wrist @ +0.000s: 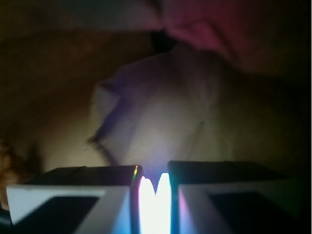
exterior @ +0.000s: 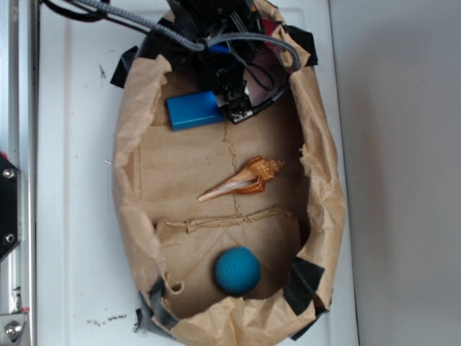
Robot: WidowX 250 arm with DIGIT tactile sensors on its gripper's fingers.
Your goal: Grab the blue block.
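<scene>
The blue block [exterior: 193,110] is a flat bright blue slab at the back left of the paper-lined basket [exterior: 130,180]. My gripper [exterior: 230,107] sits at the block's right end, under the black arm and its cables. In the wrist view the two jaws stand close together around my gripper [wrist: 155,197], and the narrow gap between them is filled by a glaring white-blue strip of light. Beyond the fingers [wrist: 73,195] crumpled paper, a pink patch and part of the seashell show. The block's shape can't be made out there.
A tan spiral seashell [exterior: 245,180] lies in the middle of the basket. A round teal textured ball [exterior: 237,270] sits at the front. Black tape patches [exterior: 308,285] hold the paper rim. A pink patch [wrist: 204,24] shows at the basket's back wall.
</scene>
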